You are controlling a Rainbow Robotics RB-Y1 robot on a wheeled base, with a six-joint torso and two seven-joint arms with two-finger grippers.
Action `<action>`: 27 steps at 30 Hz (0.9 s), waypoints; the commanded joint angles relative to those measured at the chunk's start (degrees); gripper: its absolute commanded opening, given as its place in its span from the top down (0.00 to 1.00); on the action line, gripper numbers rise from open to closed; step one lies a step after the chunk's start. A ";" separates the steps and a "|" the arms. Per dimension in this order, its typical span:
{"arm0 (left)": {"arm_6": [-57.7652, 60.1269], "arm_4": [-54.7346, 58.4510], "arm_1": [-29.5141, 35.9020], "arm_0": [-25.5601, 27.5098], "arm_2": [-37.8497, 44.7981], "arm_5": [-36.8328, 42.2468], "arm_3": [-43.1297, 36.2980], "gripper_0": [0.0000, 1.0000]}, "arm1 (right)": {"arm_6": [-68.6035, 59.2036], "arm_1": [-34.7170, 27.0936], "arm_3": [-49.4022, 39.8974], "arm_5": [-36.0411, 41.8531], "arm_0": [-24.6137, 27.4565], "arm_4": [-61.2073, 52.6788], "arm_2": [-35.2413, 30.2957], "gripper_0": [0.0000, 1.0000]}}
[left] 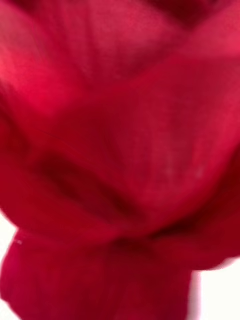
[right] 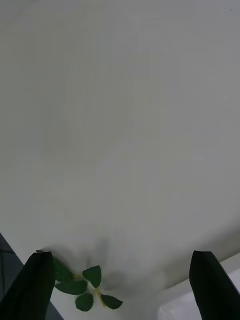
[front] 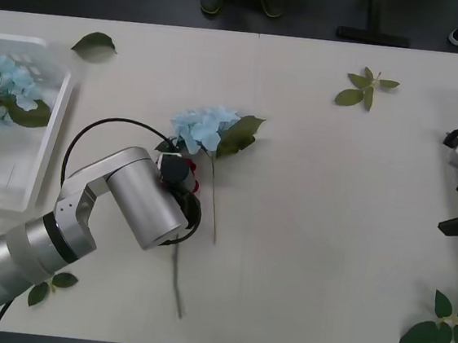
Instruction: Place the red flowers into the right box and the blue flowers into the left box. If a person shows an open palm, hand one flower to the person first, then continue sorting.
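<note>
Sorting looks partly done: one blue flower (front: 5,82) already lies in the left box (front: 53,132) at the upper left of the front view, a shallow translucent white tray with a raised rim. A second blue flower (front: 202,128), a soft cluster of small pale petals with broad green leaves, lies on the table (front: 329,231) just left of centre and has yet to go to that tray. Right below it the left end effector (front: 180,184) is down on a red flower (left: 120,150); in the front view only a sliver of red shows beside the wrist, with a thin stem (front: 177,277) trailing toward the bottom edge. The left wrist view is packed with deep red, cloth-like petal folds, and the fingers are nearly closed. That rose would belong in the right box (right: 210,295), whose smooth white rim shows in the lower right corner of the right wrist view. The right end effector (right: 120,282) is moving at the right edge, its dark fingers spread wide above a loose leaf sprig (right: 82,287). No open palm is showing.
</note>
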 commanded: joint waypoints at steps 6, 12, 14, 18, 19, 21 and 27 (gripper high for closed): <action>-1.17 -0.52 0.88 -1.46 0.27 0.16 -0.90 1.00 | 11.64 5.45 -4.01 -1.71 -1.02 0.50 -1.02 0.21; -1.96 -0.52 1.24 -1.72 0.53 0.78 -0.99 1.00 | 13.48 9.22 -4.01 -4.61 -0.85 0.15 -0.67 0.22; -2.40 -0.60 1.50 -1.72 1.14 1.22 -1.34 1.00 | 14.10 10.02 -4.01 -5.40 -0.85 0.24 -0.15 0.21; -5.91 -0.96 2.03 -1.99 3.69 4.21 -3.01 1.00 | 15.42 10.72 -4.01 -6.72 -0.67 0.41 1.44 0.21; -7.41 -1.40 2.12 -1.99 4.75 5.53 -3.89 1.00 | 15.77 10.81 -4.01 -6.90 -0.32 0.50 1.61 0.21; -10.22 -2.10 2.38 -1.90 6.68 7.20 -5.47 1.00 | 16.38 11.33 -4.01 -6.99 -0.05 0.50 1.61 0.21; -18.83 -1.31 3.26 -1.72 11.78 7.99 -10.04 1.00 | 18.32 14.32 -3.92 -7.51 0.47 0.50 1.35 0.21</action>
